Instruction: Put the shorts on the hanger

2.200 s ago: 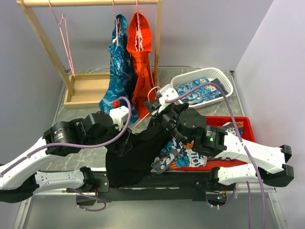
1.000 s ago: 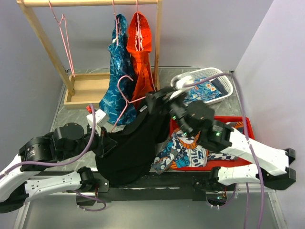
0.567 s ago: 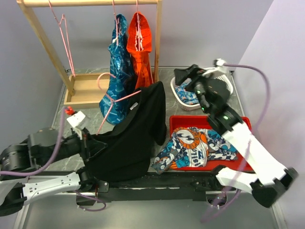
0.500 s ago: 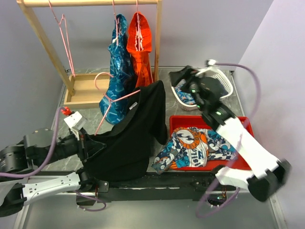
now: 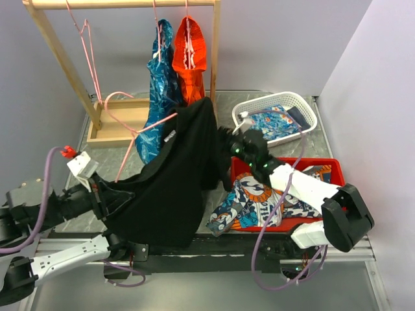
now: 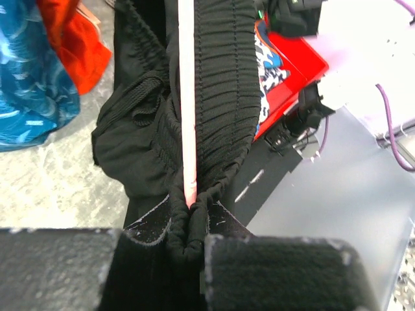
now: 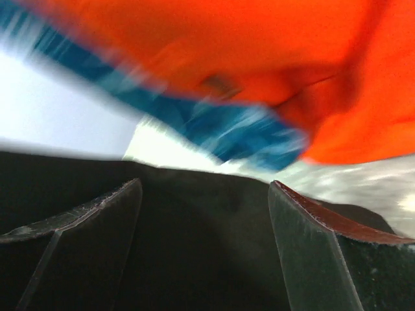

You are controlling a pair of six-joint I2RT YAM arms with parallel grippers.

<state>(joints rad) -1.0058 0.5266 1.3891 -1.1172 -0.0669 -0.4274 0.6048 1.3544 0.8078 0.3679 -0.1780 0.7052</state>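
Observation:
The black shorts (image 5: 172, 181) hang over the pink hanger (image 5: 125, 159), which slants from lower left up toward the rack. My left gripper (image 5: 104, 193) holds its low end. In the left wrist view the pink bar (image 6: 188, 97) runs into the shut jaws, with the bunched waistband (image 6: 220, 110) pinched around it. My right gripper (image 5: 224, 139) is open at the right edge of the shorts. Its two fingers (image 7: 97, 214) stand wide apart with black fabric (image 7: 201, 246) between them and the orange-red and blue garments beyond; that view is blurred.
At the back left stands a wooden rack (image 5: 58, 58) with a spare pink hanger (image 5: 87, 52), a blue garment (image 5: 159, 78) and an orange-red one (image 5: 191, 58). A white basket (image 5: 305, 107) and a red tray (image 5: 324, 165) of patterned clothes (image 5: 259, 201) sit right.
My left arm has drawn back to the lower left, carrying hanger and shorts. My right arm let go of the shorts, swung out toward the basket, and has come back to their right edge.

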